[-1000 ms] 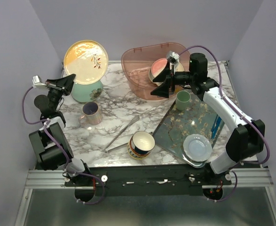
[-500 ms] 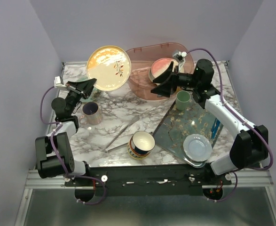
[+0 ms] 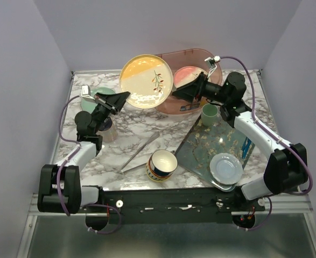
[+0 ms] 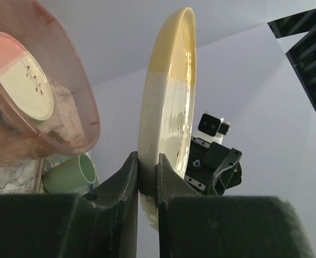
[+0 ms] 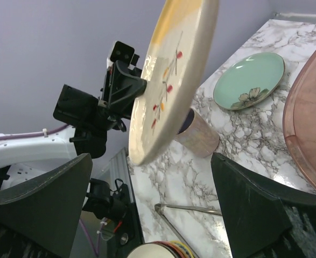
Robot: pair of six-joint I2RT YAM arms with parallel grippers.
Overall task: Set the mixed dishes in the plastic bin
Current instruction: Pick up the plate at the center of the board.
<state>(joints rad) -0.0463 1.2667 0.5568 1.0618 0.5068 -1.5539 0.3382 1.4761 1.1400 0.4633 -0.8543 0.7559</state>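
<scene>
My left gripper (image 3: pixel 121 98) is shut on the rim of a yellow-and-cream flowered plate (image 3: pixel 146 81) and holds it on edge in the air at the left rim of the pink plastic bin (image 3: pixel 185 52). In the left wrist view the fingers (image 4: pixel 128 180) pinch the plate (image 4: pixel 167 107). A pink-and-cream plate (image 3: pixel 189 74) lies in the bin. My right gripper (image 3: pixel 179 92) is open and empty over the bin's front; its view shows the held plate (image 5: pixel 174 75). A mint-green plate (image 5: pixel 249 80), a lilac mug (image 5: pixel 198 137) and a navy-and-yellow bowl (image 3: pixel 162 164) are on the table.
Metal tongs (image 3: pixel 139 153) lie mid-table beside the bowl. A floral tray (image 3: pixel 217 142) at the right carries a green cup (image 3: pixel 209 113) and a pale blue dish (image 3: pixel 226 167). The two arms are close together at the bin.
My left arm has swung right and carried the yellow-and-cream plate from the back left to the bin's left rim. My right gripper has shifted slightly back.
</scene>
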